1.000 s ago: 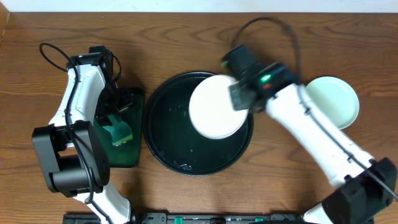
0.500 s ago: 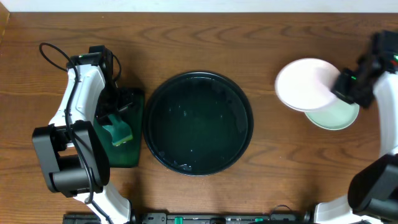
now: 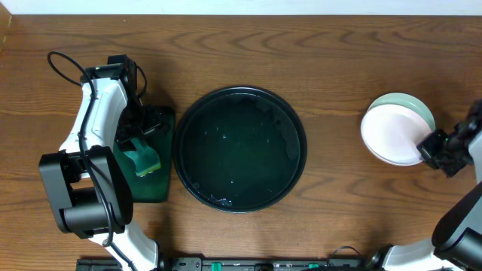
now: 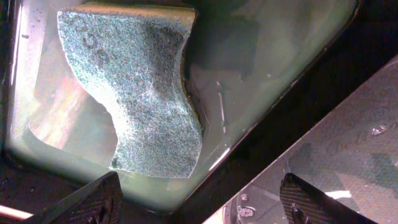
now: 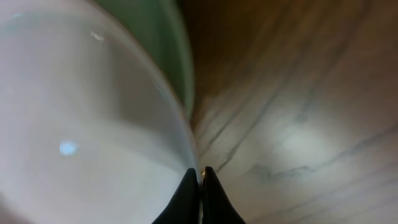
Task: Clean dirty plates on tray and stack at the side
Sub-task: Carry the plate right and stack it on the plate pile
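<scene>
The right gripper [image 5: 201, 186] was clamped on the rim of a white plate [image 3: 390, 135], its fingers pinched together over the edge. From overhead, that plate lay just ahead of the gripper, overlapping a second plate [image 3: 416, 108] whose pale green rim showed beyond it. I could not tell whether the two touched. Only the right wrist view showed the thin rim between the fingertips, with the wooden table [image 5: 298, 124] beside them. The black tray [image 3: 239, 150] sat well apart from that gripper. The left gripper [image 4: 199, 199] hung with jaws wide apart. The left wrist view showed a rough green sponge [image 4: 134, 93] just ahead of the fingertips, untouched, in a dark-green tray [image 3: 151, 192].
</scene>
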You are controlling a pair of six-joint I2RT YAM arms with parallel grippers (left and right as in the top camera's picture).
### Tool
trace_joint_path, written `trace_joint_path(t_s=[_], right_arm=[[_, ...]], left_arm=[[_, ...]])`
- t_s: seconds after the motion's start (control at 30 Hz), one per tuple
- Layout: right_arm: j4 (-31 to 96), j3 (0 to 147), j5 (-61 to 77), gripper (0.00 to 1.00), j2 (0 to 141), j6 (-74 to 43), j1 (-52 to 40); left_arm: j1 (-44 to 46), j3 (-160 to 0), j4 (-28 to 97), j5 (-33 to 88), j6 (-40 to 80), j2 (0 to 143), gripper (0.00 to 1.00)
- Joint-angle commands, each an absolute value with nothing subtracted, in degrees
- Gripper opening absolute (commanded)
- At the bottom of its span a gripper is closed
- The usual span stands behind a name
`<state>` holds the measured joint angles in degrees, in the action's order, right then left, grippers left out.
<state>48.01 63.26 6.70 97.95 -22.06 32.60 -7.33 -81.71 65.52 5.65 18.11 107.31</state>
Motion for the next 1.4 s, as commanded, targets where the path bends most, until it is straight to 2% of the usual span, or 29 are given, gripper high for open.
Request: trace_joint_path(t_s=[0.0,0.2,0.5,0.6,0.87,0.93,1.03,1.1,1.17,1.3,1.37], right_arm=[[46.81,62.76,7.55,0.01,96.55,-23.55,35.22],[44.66,62.76,8.88,0.01,96.55,-23.55,37.01],[41.12,62.76,10.57,0.01,96.66,-23.55,30.76],[39.92,62.76,10.48,0.11,96.66,-23.55,28.42],[40.21,62.76,7.49,0.09,96.66,-23.79,26.55],[40.62,62.76,6.15,0.16,96.66,-23.77,26.59],[41.21,62.76,3.16,0.17,96.66,-23.7,26.59],[41.43,62.76,1.43,0.22,96.66,-23.51,26.59],[40.56,62.76,2.33,0.01,96.66,-22.02,26.57],[35.29,62.76,14.2,0.01,96.66,-14.35,25.63],[34.35,62.76,12.49,0.01,96.68,-16.23,24.6]], left_arm=[[-7.38,-81.23,65.3,5.41,17.63,107.24,0.82],[-7.38,-81.23,65.01,5.39,17.61,107.24,0.82],[-7.38,-81.23,64.42,5.41,17.63,107.24,0.82],[-7.38,-81.23,64.42,5.41,17.63,107.24,0.83],[-7.38,-81.23,64.45,5.41,17.61,107.24,0.83],[-7.38,-81.23,64.47,5.41,17.63,107.24,0.83],[-7.38,-81.23,64.47,5.41,17.63,107.24,0.82],[-7.38,-81.23,64.51,5.41,17.63,107.24,0.83],[-7.38,-81.23,64.69,5.43,17.63,107.24,0.83],[-7.38,-81.23,64.86,5.41,17.61,107.24,0.82],[-7.38,-81.23,64.9,5.43,17.61,107.24,0.82]])
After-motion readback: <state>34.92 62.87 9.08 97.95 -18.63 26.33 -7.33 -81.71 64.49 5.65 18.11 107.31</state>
